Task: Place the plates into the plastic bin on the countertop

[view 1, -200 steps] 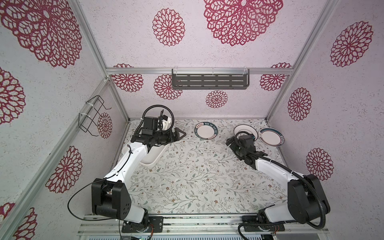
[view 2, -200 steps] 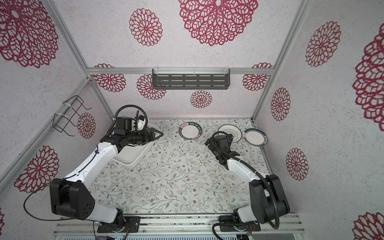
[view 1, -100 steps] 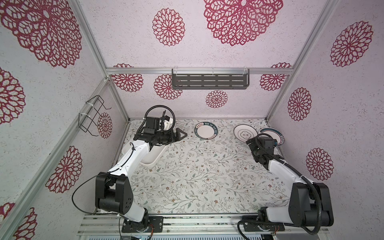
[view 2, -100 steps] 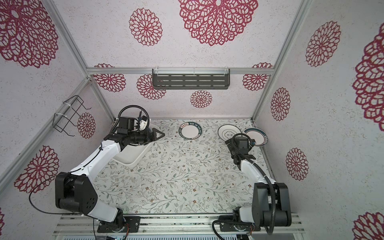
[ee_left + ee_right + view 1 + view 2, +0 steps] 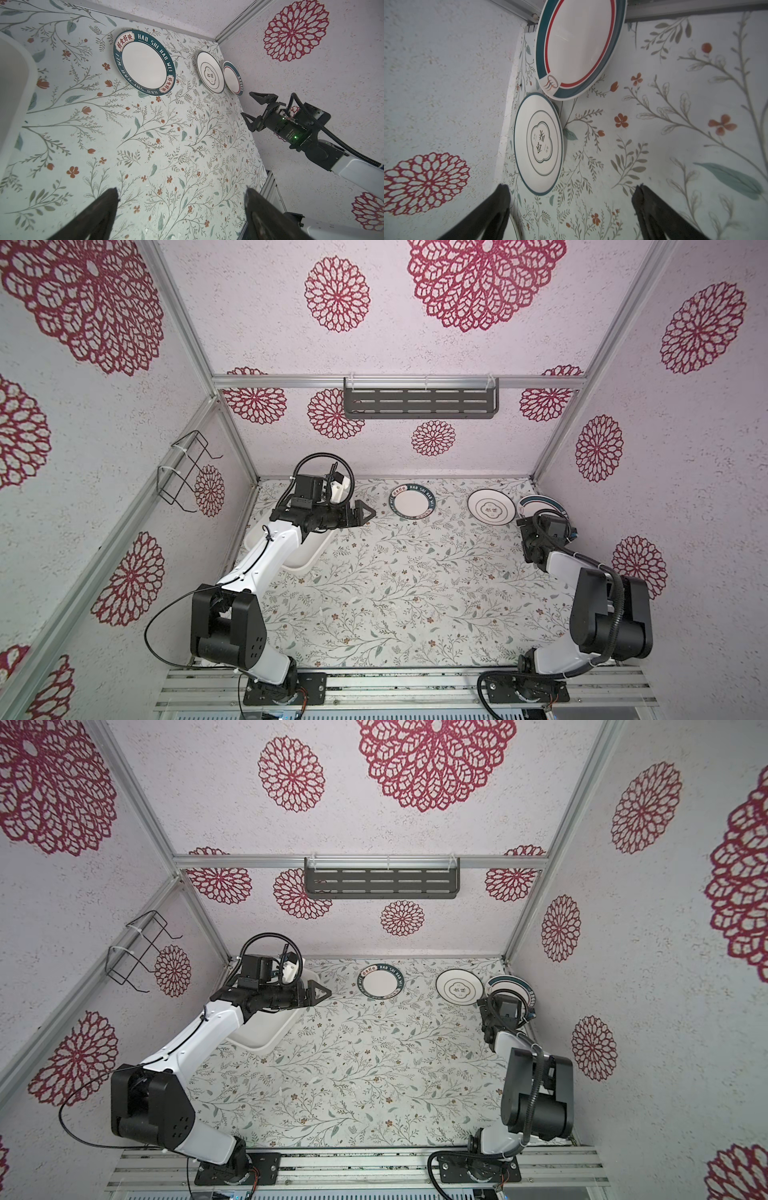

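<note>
Swinging away from the middle of the countertop [image 5: 415, 593] over the past second, my right gripper [image 5: 249, 106] had come round to face the far right corner, while my left gripper [image 5: 363, 514] had barely shifted. Both sets of jaws stood wide apart and empty.

Straight ahead of my right fingers lay the teal-and-red rimmed plate [image 5: 579, 47], close against the wall rail and seemingly tilted. Just to the left of it sat the ringed plate [image 5: 538, 143], the two rims touching or nearly so (I could not tell which). The lettered plate [image 5: 412, 500] lay ahead of my left fingertips, apart from the others. The plastic bin [image 5: 303, 562] was under my left forearm, its inside mostly hidden.

My worry was the corner. With so little room beyond that plate, a finger could strike the wall, or nudge the rim so that it slid onto the ringed plate. A thin, glossy rim pinched at one edge might also slip on the long carry across to the bin. And my left arm, hanging over the bin, could get in the right arm's way.
</note>
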Robot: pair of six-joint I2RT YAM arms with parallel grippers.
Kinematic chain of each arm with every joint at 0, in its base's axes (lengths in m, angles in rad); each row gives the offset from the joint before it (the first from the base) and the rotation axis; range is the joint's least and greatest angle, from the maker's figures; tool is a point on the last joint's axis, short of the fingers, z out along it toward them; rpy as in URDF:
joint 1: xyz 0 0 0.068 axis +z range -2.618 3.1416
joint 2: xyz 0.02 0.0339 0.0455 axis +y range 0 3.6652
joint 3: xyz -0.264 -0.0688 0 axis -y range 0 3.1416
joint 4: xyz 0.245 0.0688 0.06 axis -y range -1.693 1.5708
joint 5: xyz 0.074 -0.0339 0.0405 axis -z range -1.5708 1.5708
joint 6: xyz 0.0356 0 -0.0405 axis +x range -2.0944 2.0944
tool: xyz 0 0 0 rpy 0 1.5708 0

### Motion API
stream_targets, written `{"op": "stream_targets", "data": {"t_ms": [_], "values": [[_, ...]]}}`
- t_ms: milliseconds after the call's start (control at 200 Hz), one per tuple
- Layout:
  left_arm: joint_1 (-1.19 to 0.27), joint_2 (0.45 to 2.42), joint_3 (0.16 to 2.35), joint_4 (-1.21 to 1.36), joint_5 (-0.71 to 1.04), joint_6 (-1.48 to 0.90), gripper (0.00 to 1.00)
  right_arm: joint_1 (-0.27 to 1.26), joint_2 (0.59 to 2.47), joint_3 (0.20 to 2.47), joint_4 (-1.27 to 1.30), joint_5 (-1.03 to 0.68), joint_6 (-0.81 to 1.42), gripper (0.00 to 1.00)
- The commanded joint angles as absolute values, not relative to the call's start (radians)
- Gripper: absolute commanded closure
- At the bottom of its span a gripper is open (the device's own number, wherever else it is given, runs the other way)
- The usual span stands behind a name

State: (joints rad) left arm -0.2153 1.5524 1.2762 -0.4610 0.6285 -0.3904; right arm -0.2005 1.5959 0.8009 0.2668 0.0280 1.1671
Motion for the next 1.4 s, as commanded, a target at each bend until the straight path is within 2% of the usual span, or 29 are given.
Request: {"op": "stream_targets", "data": {"t_ms": [0, 100, 270, 510, 645, 946, 1111, 1251, 1346, 1396], "values": [[-0.218, 1.529, 1.269, -0.471, 0.602, -0.362, 0.03, -0.233, 1.659, 0.841, 0.421, -0.020, 1.211, 0.08], [-0.219, 1.538, 1.270, -0.465, 0.619, -0.373, 0.03, -0.266, 1.733, 0.869, 0.479, -0.049, 1.248, 0.16], [-0.220, 1.547, 1.269, -0.462, 0.613, -0.373, 0.03, -0.300, 1.826, 0.910, 0.542, -0.051, 1.284, 0.21], [-0.220, 1.556, 1.278, -0.469, 0.602, -0.365, 0.03, -0.328, 1.924, 1.001, 0.489, -0.027, 1.296, 0.27], [-0.221, 1.557, 1.284, -0.472, 0.589, -0.359, 0.03, -0.344, 1.990, 1.032, 0.517, -0.042, 1.344, 0.36], [-0.221, 1.565, 1.293, -0.479, 0.583, -0.355, 0.03, -0.350, 2.084, 1.095, 0.498, -0.033, 1.402, 0.39], [-0.221, 1.562, 1.296, -0.482, 0.567, -0.350, 0.03, -0.348, 2.131, 1.143, 0.411, -0.054, 1.437, 0.50], [-0.221, 1.561, 1.301, -0.487, 0.559, -0.346, 0.03, -0.350, 2.128, 1.126, 0.398, -0.053, 1.450, 0.65], [-0.220, 1.560, 1.302, -0.488, 0.557, -0.347, 0.03, -0.349, 2.116, 1.124, 0.363, -0.050, 1.435, 0.81], [-0.220, 1.560, 1.302, -0.488, 0.557, -0.347, 0.03, -0.350, 2.110, 1.125, 0.348, -0.051, 1.423, 0.86]]}}
